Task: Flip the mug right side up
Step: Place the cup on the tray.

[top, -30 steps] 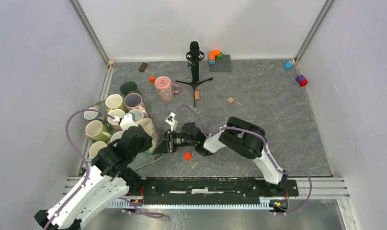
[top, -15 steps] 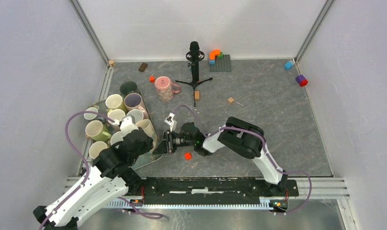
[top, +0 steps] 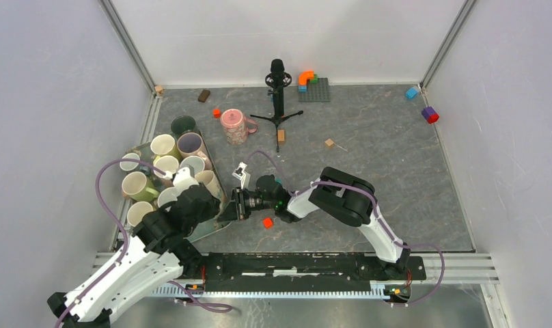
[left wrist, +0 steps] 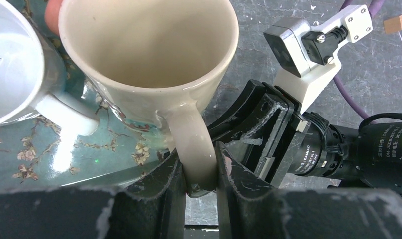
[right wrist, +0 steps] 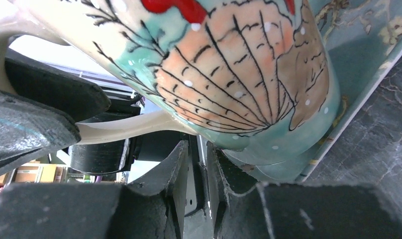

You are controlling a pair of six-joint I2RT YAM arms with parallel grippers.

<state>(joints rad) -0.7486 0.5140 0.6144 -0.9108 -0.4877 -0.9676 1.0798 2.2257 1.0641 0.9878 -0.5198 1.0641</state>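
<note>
Mug handle (left wrist: 196, 149) — clamped in left jaws.

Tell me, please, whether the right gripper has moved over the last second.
Yes, slightly: the right gripper edged left, away from the red block, toward the tray.

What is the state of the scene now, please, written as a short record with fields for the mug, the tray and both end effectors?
mug: cream inside, painted outside, mouth facing up
tray: teal, flowered, under the mug; contact unclear
other mugs: most standing on the tray, mouths up; a pink one on the table beside it
left end effector: shut on the mug's handle
right end effector: jaws nearly together, low beside the mug at the tray's edge; whether it grips anything cannot be told
task: mug appears right side up
</note>
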